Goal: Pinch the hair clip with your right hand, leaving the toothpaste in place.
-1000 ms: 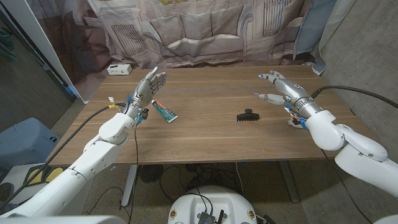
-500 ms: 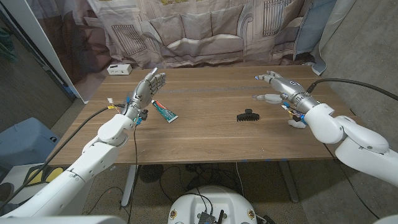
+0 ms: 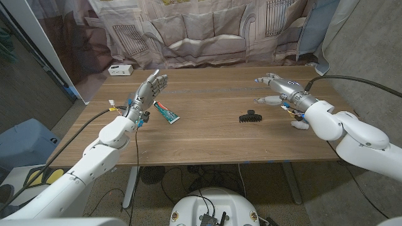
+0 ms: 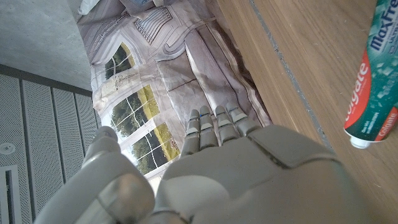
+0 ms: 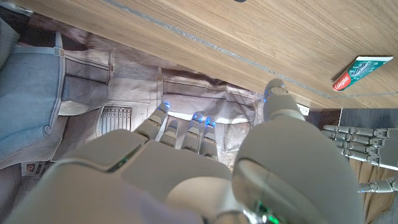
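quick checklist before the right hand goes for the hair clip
1. Right hand holds nothing, fingers apart: ok.
2. Hair clip lies in the open on the table, untouched: ok.
3. Toothpaste lies well apart from the clip, toward the left hand: ok.
4. Left hand holds nothing and does not touch the toothpaste: ok.
5. Right hand is over the clip: not ok, it is beyond it.
6. Which way the clip's jaws face: cannot tell.

Wooden table (image 3: 207, 135) w/ three small items on top.
Black hair clip (image 3: 250, 116) lies right of centre; green-and-white toothpaste (image 3: 166, 112) tube lies angled to the left, red cap end toward the far edge, well apart from the clip. White box (image 3: 119, 69) sits at the far left corner. A faint seam runs across the boards toward the far side.
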Robot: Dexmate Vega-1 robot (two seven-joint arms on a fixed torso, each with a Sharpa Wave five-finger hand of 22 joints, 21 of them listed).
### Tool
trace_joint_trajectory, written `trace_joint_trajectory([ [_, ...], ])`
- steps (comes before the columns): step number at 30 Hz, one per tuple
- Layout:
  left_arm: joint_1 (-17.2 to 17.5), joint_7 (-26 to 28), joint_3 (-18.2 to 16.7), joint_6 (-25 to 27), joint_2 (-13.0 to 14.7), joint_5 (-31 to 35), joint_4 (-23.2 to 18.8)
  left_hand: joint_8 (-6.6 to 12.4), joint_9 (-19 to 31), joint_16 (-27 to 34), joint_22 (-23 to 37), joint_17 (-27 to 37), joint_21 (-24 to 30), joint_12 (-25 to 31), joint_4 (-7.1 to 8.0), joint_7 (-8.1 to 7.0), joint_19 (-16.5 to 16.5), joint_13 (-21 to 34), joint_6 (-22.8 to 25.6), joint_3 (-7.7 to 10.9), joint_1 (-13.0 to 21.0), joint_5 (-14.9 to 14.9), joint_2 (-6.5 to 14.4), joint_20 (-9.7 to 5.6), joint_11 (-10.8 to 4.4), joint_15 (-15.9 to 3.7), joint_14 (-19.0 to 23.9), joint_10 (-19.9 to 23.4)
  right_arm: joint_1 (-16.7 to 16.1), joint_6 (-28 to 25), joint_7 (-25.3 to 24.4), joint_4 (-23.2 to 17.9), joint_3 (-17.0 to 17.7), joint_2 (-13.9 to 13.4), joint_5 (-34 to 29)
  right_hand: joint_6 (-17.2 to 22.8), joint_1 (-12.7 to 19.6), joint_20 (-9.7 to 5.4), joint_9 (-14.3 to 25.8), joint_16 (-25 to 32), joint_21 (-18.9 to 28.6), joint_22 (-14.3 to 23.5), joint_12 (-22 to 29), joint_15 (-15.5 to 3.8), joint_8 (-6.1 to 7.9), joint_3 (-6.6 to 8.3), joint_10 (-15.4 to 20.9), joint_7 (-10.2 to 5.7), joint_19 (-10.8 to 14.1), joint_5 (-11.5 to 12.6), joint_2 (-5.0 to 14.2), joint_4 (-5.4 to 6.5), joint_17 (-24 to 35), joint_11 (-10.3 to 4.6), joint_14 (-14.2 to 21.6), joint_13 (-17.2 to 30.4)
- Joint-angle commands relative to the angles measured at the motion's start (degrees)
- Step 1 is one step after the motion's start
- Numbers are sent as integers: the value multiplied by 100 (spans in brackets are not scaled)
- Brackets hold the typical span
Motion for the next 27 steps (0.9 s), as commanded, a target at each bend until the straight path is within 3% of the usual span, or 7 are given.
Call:
trace_joint_trajectory([
  [1, 44, 7, -9, 20, -2, -16, -15, -29, 22, -9, 25, 5, -23, 8, -10, -4, 19, 23, 51, 33, 55, -12, -4, 27, 5, -7, 59, 66, 341, -247, 351, -37, -282, -194, 168, -18, 84, 17, 33, 46, 39, 15, -3, -2, -2, 54, 9, -19, 26, 35, -24, -3, 11, -26, -1, 28],
  [11, 92, 55, -27, 78, 26, -19, -91, -31, 23, -8, 25, 5, -24, 4, -9, 2, 18, 24, 60, 34, 58, -12, 0, 25, 3, -8, 69, 73, 600, -475, 529, -98, -613, -341, 44, 9, 184, 32, 40, 97, 81, 15, 20, -1, 23, 88, 63, -99, 113, 41, -54, 2, 8, -72, 114, 30],
  [19, 116, 65, -40, 103, 44, -24, -133, -32, 23, -5, 25, 5, -23, 8, -9, 0, 20, 24, 65, 38, 63, -12, 7, 25, 8, -13, 83, 93, 821, -694, 743, -125, -865, -352, 15, -277, 314, 60, 44, 94, 88, 14, -1, 2, -59, 123, -6, -121, 140, 51, -124, 0, 6, -82, 110, 33],
  [25, 187, 84, -50, 127, 59, -40, -190, -32, 23, -3, 25, 5, -22, 7, -9, 0, 21, 24, 70, 42, 68, -12, 15, 23, 2, -10, 91, 100, 1178, -981, 1187, -163, -1250, -353, -250, -406, 357, 184, 42, 127, 130, 16, -37, -31, -73, 126, -130, -33, 264, 48, -177, 27, 6, -81, 195, 33],
  [27, 196, 58, -33, 130, 51, -59, -178, -31, 23, -4, 25, 5, -23, 7, -9, -1, 20, 24, 73, 43, 69, -11, 17, 29, -2, -12, 90, 103, 1184, -945, 1131, -133, -1291, -346, -282, -430, 378, 202, 41, 136, 144, 16, -45, -44, -72, 132, -166, -18, 310, 49, -189, 27, 6, -71, 221, 34],
])
